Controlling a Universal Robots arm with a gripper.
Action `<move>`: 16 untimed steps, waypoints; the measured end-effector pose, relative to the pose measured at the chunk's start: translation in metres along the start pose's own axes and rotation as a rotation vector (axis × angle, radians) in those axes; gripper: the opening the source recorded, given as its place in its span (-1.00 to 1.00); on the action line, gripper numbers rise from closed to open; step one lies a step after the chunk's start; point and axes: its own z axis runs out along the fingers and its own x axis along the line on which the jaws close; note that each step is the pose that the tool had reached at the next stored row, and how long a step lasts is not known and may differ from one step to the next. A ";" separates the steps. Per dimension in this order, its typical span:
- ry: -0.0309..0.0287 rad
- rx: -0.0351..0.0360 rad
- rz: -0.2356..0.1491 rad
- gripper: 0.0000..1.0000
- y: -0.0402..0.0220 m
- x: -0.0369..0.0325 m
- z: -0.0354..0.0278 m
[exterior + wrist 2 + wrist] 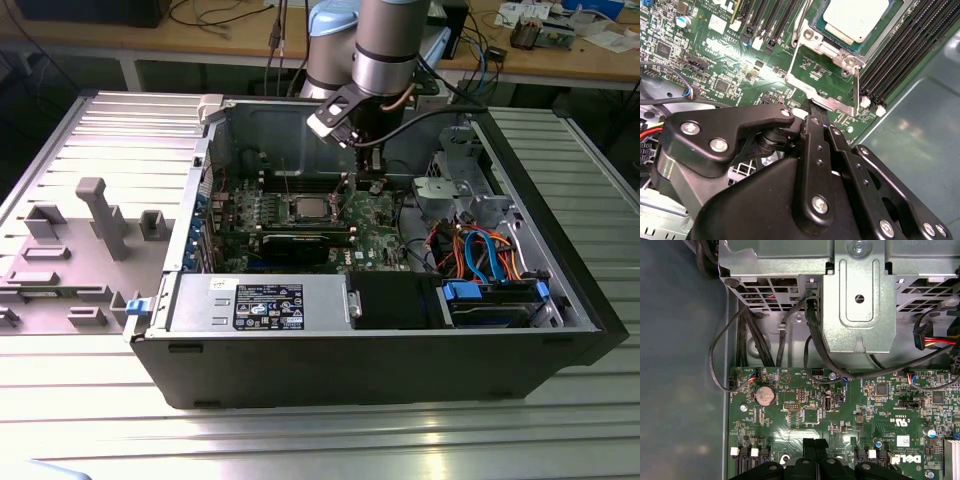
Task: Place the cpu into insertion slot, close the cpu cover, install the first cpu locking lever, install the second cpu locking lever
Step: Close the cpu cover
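Note:
The cpu (857, 17), a square chip with a silvery top, lies in the insertion slot (812, 31) on the green board; in the exterior view the cpu (308, 208) sits mid-board inside the open computer case. The cpu cover (827, 101), a thin silver frame with a square window, stands swung open away from the chip. My gripper (814, 107) is shut, its black fingertips right at the cover's free edge; they do not pinch the plate. It hangs just to the exterior view's right of the socket (372, 188), low over the board (815, 442).
Long black memory slots (905, 45) flank the socket. A metal drive cage (857, 295) with black cables (840, 371) stands to the exterior view's right of the gripper. The power supply (260, 303) runs along the case's near wall. A grey fixture (100, 215) sits outside the case.

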 end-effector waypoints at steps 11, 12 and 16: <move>0.0000 0.0000 0.000 -0.79 -0.0028 0.0000 -0.0001; -0.0001 0.0000 0.000 -0.79 -0.0030 0.0000 -0.0001; 0.0000 0.0000 0.000 -0.79 -0.0038 0.0001 -0.0001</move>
